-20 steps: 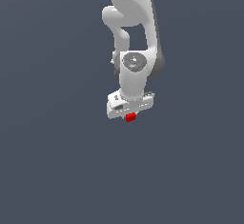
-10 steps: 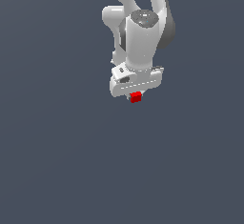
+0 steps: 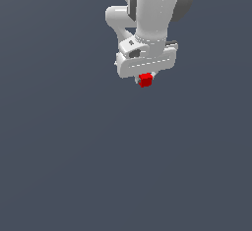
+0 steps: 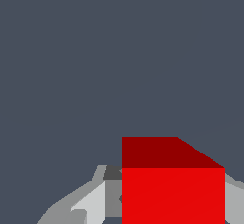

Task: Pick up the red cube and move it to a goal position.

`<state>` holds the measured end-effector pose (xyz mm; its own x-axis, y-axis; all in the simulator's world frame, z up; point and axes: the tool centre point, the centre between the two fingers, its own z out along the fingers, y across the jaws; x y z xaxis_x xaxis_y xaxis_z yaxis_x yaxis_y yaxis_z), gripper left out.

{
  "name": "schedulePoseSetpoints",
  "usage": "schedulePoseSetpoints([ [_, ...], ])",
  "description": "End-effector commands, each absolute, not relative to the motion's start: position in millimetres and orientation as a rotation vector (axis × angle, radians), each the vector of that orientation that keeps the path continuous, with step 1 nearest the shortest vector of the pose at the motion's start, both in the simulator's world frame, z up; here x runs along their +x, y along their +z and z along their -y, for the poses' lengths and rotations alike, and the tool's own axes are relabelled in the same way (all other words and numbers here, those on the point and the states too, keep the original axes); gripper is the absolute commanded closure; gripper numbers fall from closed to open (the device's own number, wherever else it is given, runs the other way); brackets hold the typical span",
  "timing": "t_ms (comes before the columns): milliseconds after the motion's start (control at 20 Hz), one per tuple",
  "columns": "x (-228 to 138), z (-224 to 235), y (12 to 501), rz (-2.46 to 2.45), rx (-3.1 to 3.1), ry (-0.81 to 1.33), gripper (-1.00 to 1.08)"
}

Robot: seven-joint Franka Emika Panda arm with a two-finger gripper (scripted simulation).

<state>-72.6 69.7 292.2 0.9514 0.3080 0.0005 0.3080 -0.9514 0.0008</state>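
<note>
Slate-grey, flat and unmarked, the ground [image 3: 64, 166] fills both views from edge to edge; it is the largest thing here, and whether it is a table I cannot tell, since no edge or leg of it shows.

Next in size is my own arm [image 3: 152, 9], white with darker grey at the joint, coming down from the top of the exterior view, towards that view's right of middle. It ends in the broad white bar of my hand [image 3: 145, 63], tilted a little so that the end on the exterior view's right sits higher.

Smallest is the red cube [image 3: 145, 80], one only, bright red and plain on every face I can see. It sits directly under the middle of my hand, much narrower than the bar above it. My jaws [image 4: 164, 197] are closed narrow upon it: in the wrist view the cube [image 4: 172, 189] stands between them, a pale grey finger [image 4: 93, 201] against one side and a sliver of the other finger [image 4: 234, 201] at the opposite side. Its near face is lit bright, its upper face darker.

I cannot tell whether the cube is off the ground.

I see no containers, and no writing, label or brand that I can read on arm, hand or cube. The count: one arm, one cube.
</note>
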Motion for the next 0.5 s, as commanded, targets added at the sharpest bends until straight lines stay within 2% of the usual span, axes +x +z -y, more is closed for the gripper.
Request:
schedulePoseSetpoints([
  [0,-77.5,-72.1,305.3,-0.489,3.103,0.000,1.08],
  [450,-80.6,-75.2,319.2,-0.489,3.103,0.000,1.08],
])
